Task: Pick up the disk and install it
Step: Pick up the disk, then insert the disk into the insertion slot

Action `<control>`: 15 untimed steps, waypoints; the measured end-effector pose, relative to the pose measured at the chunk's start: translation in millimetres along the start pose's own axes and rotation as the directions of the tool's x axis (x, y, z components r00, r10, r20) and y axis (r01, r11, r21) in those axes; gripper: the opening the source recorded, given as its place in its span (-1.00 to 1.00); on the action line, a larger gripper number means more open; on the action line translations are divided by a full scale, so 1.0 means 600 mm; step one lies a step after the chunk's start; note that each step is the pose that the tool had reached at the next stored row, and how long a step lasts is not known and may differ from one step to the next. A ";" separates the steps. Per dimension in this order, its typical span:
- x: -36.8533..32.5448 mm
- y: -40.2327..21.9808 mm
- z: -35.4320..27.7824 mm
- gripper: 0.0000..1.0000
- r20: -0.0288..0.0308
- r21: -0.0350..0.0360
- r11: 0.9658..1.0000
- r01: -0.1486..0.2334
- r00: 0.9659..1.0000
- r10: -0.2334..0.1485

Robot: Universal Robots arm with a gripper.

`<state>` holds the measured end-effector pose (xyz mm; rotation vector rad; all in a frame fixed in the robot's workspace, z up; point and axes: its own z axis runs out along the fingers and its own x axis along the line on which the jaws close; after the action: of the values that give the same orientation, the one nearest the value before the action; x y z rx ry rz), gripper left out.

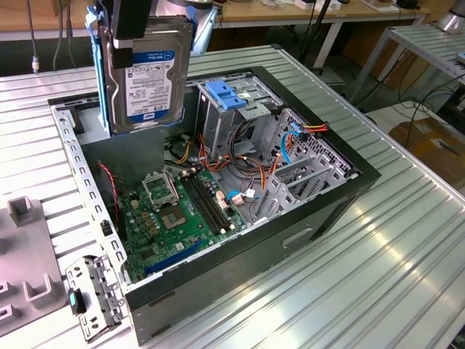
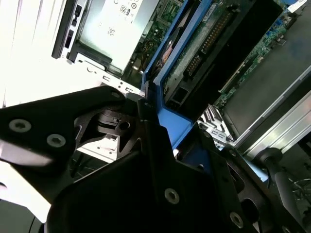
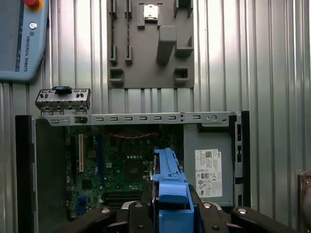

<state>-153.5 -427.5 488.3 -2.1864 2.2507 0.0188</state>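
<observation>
**Ribbed metal table, open computer case, disk held aloft**

Nearest the viewer in the exterior view, a small metal bracket lies on the table at the case's near corner, on the exterior view's left. A grey fixture plate lies further left.

The case lies on its side with its panel off. Its motherboard is exposed on the near side. A drive cage with a blue handle stands at the far side.

The gripper is clamped on the disk and holds it upright, label toward the viewer. The disk hangs above the case's far-left corner, to the left of the drive cage and apart from it.

In the first wrist view, the blue side rail sits between the gripper fingers. A grey box with a white sticker lies below in the case.
</observation>
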 end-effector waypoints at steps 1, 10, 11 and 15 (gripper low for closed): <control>0.001 -0.005 0.001 -0.25 0.000 0.000 1.000 0.000 1.000 0.000; 0.001 -0.008 0.001 -0.25 -0.001 0.000 1.000 0.000 1.000 0.000; 0.001 -0.008 0.001 -0.25 0.000 0.000 1.000 0.000 1.000 0.000; 0.001 -0.008 0.001 -0.25 0.000 0.000 1.000 0.000 1.000 0.000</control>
<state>-148.8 -428.0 487.8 -2.1863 2.2511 0.0182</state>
